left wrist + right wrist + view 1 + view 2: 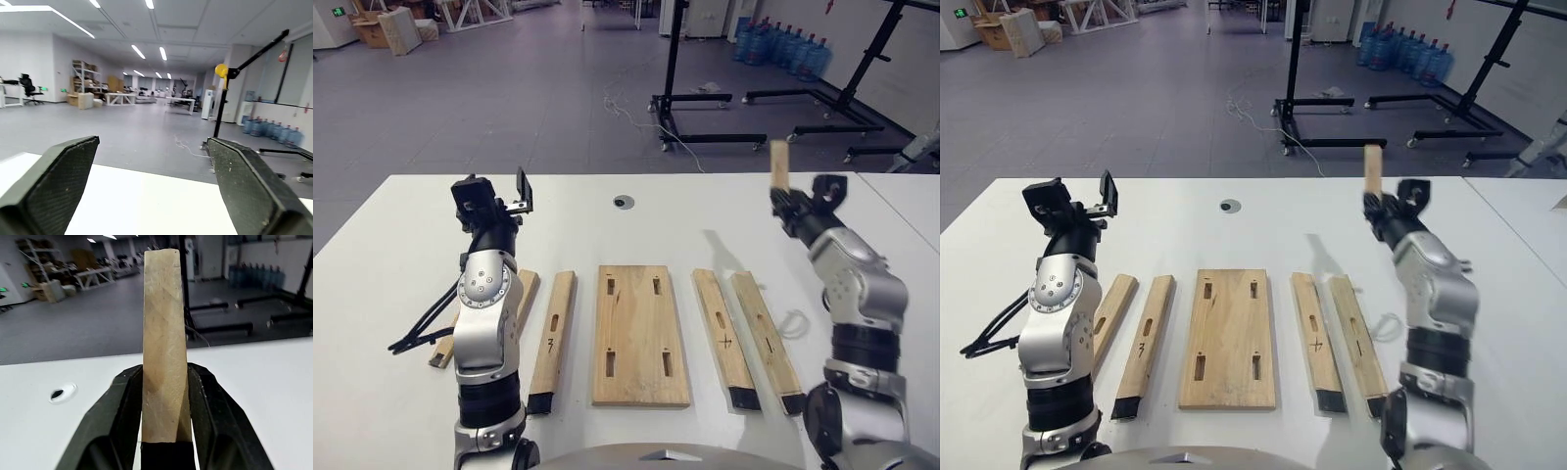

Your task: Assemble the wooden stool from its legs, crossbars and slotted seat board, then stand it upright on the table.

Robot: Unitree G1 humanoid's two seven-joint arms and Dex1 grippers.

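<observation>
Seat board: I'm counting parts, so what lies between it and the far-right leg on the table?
One slotted leg, flat and apart from the seat board and the far-right leg, as the right eye view shows.

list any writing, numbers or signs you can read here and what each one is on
"+": pen mark on the inner right leg.
"3", or close to it: pen mark on the inner left leg.
"|": single stroke on the outer right leg.
Green sign far back in the hall: too small to read.
Crossbar in the right tool: no writing.
</observation>
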